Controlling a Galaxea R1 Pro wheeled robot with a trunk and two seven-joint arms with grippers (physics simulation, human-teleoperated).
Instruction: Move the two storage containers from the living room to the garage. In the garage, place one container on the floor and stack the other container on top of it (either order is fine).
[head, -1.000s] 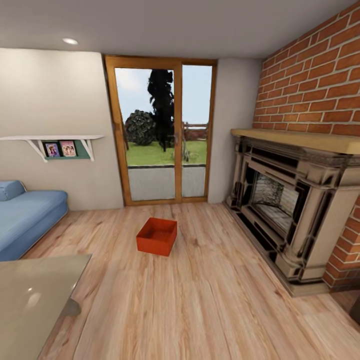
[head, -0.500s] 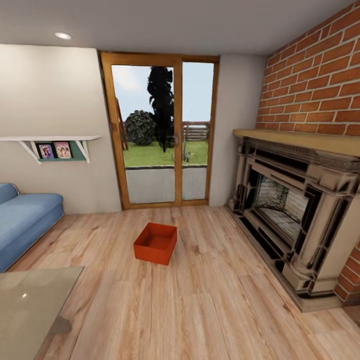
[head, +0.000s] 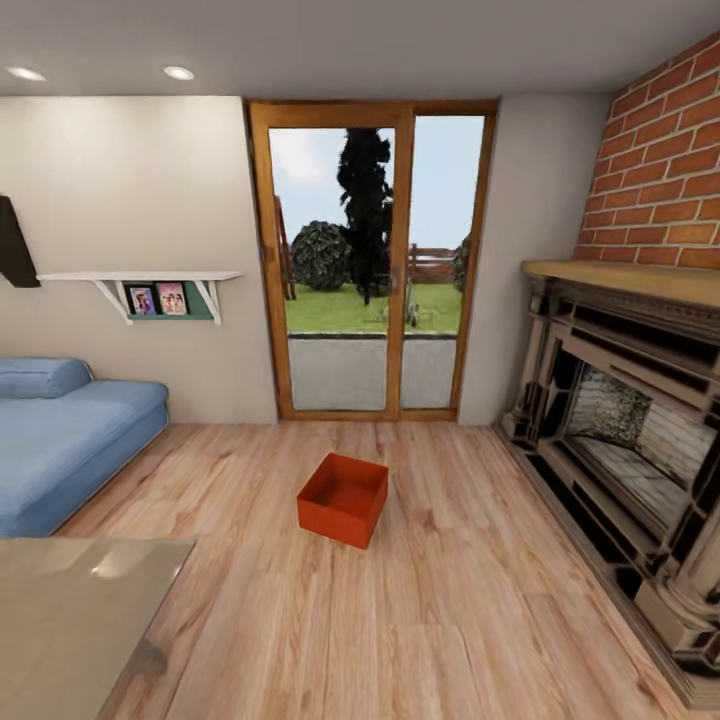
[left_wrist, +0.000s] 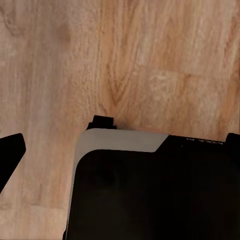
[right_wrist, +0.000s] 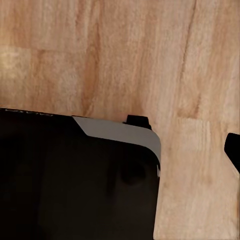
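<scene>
In the head view, one orange-red storage container sits open-topped and empty on the light wood plank floor of the living room, in front of the glass doors. It stands well ahead of me, out of reach of both arms. In the left wrist view, my left gripper hangs over my own dark base with a fingertip at each side edge of the picture, open and empty. In the right wrist view, my right gripper shows one dark fingertip far out at the edge, with nothing held.
A blue sofa lines the left wall under a white shelf with photos. A glass-topped table is close at the lower left. The brick fireplace juts out along the right. Open plank floor lies around the container.
The whole picture has shifted as my head or base turned left: doors and container now sit further right, more sofa shows, and less fireplace. The container itself has not moved on the floor.
</scene>
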